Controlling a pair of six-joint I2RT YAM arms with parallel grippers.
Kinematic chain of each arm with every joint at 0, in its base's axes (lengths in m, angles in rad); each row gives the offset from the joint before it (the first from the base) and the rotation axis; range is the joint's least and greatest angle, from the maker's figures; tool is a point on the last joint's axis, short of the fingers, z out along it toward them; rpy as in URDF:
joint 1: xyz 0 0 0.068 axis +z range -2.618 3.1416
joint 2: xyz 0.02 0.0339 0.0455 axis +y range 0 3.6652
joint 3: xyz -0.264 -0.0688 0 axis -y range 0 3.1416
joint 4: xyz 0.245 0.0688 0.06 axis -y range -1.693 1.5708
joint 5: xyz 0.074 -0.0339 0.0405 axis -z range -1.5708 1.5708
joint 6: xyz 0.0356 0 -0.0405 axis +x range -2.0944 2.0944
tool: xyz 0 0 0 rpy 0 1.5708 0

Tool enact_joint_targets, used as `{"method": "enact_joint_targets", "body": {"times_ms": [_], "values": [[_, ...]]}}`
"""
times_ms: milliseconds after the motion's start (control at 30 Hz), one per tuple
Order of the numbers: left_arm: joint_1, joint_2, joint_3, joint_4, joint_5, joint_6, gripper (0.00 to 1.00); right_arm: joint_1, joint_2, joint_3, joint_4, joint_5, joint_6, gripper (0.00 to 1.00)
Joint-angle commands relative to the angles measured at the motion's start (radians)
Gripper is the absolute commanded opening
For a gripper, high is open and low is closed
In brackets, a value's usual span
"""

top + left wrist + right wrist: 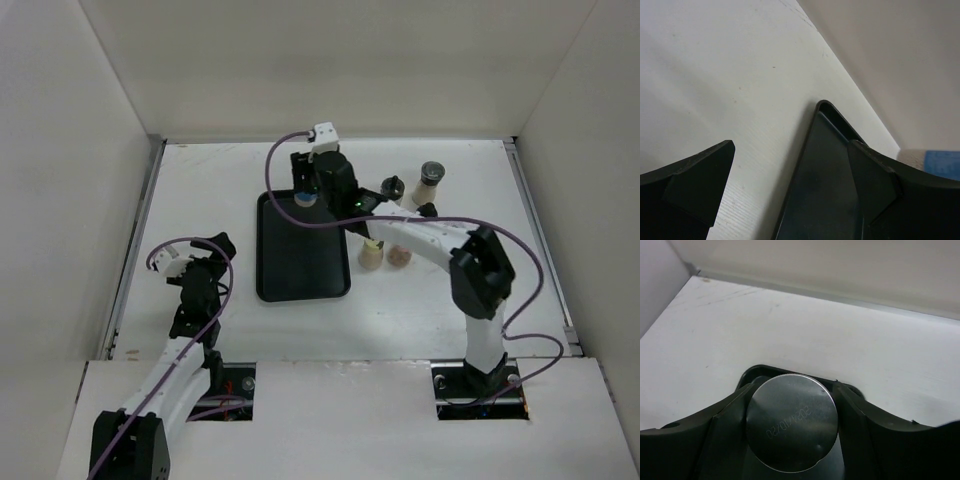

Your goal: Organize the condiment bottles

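My right gripper (306, 192) is at the far end of the flat black tray (300, 262), shut on a blue-labelled bottle (305, 199). In the right wrist view its silver cap (791, 421) fills the space between the fingers (720, 435), over the tray's far corner (756, 373). To the right of the tray stand a grey-capped jar (431, 175), a black-capped bottle (394, 188), a cream-capped bottle (372, 255) and a pink-capped one (399, 256). My left gripper (190, 247) is open and empty, left of the tray. The left wrist view shows the tray (825, 190) between its fingers (695, 185).
White walls enclose the table on the left, back and right. A purple cable loops over the right arm (480, 270) above the bottles. A metal strip (135, 250) runs along the table's left edge.
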Motion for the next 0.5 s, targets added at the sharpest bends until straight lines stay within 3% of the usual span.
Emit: {"method": "enact_joint_targets", "body": {"times_ms": [0,233,367,467], "values": [[0.017,-0.005,-0.008,0.003,0.008,-0.053,1.00,0.052,0.124,0.167,0.096,-0.029,-0.031,0.54],[0.012,0.016,-0.002,0.009,0.014,-0.050,1.00,0.092,0.338,0.395,0.060,-0.028,-0.077,0.56],[0.015,0.019,-0.003,0.012,0.013,-0.051,1.00,0.104,0.394,0.419,0.059,-0.020,-0.092,0.57],[0.015,0.027,0.001,0.012,0.017,-0.050,1.00,0.106,0.411,0.404,0.066,-0.017,-0.080,0.64]]}}
